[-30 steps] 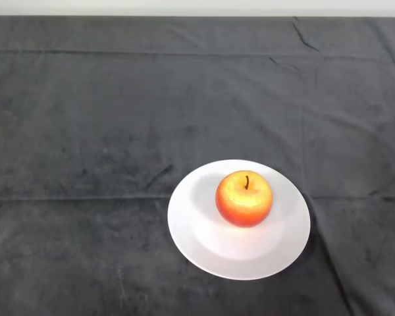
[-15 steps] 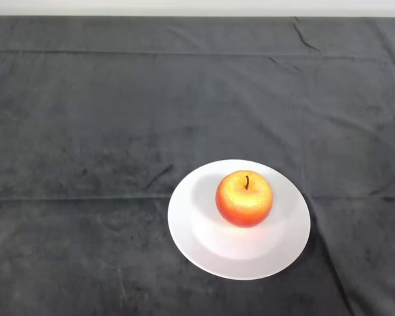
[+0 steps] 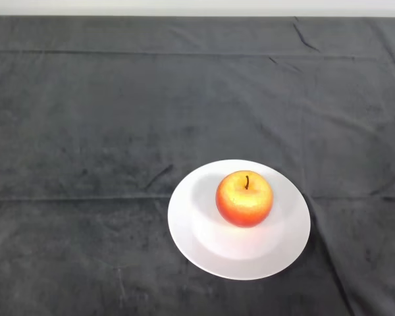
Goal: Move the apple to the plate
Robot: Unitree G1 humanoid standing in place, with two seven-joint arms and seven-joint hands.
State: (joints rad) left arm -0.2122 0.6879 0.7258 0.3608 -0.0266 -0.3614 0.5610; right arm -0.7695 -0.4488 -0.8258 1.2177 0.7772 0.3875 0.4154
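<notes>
The round red-and-yellow apple [image 3: 244, 198] sits upright, stem up, a little toward the far side of the middle of the white round plate [image 3: 204, 253]. The plate lies on the dark grey cloth-covered surface [image 3: 85, 131], toward its near edge and right of centre. No hand shows, so its state cannot be told. Judged from this, the task looks done, with nothing left.

Staged test setup, likely a lab: desk [image 3: 85, 118] draped in creased dark cloth [image 3: 184, 85], pale wall strip [image 3: 197, 6] behind, no household clutter visible.
</notes>
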